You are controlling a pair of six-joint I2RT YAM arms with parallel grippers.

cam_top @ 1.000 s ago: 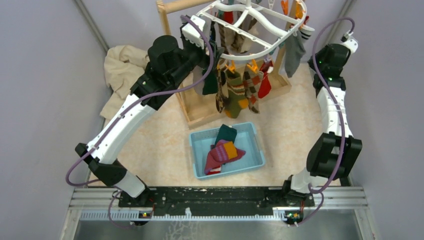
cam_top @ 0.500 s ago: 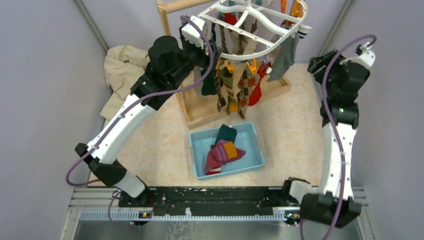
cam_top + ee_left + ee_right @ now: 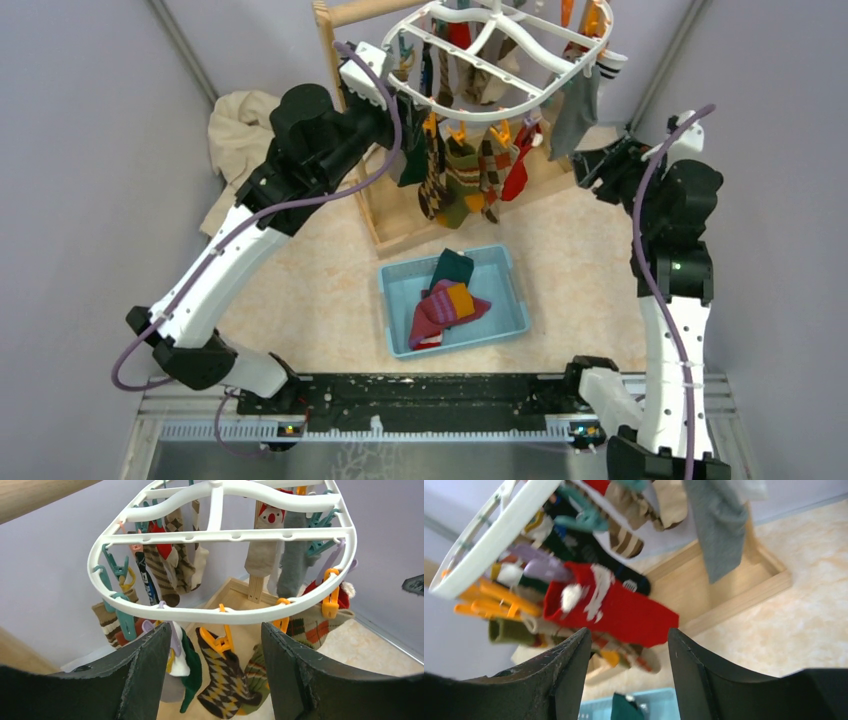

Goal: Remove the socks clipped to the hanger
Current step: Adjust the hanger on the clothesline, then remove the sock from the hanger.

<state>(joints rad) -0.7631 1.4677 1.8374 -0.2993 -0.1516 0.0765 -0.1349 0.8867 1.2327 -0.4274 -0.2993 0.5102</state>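
The white oval hanger [image 3: 480, 112] hangs from the wooden stand with several socks [image 3: 462, 180] clipped under it. My left gripper [image 3: 216, 630] is open and empty just below the hanger's near rim [image 3: 225, 615], with a brown argyle sock [image 3: 230, 680] on an orange clip straight ahead. My right gripper [image 3: 592, 162] is at the hanger's right side, lower than the rim. It is open and empty [image 3: 629, 632] and faces a red sock [image 3: 624, 610]. A grey sock [image 3: 572, 115] hangs clipped just above and left of it.
A blue bin [image 3: 520, 300] lies on the table in front of the stand and holds several loose socks [image 3: 447, 305]. The wooden stand's base [image 3: 400, 225] sits under the hanger. A beige cloth [image 3: 240, 140] lies at the back left. Walls close in on both sides.
My right gripper has opened and moved up from beside the grey sock, which still hangs clipped. The hanger swung and settled back. My left arm shifted slightly left.
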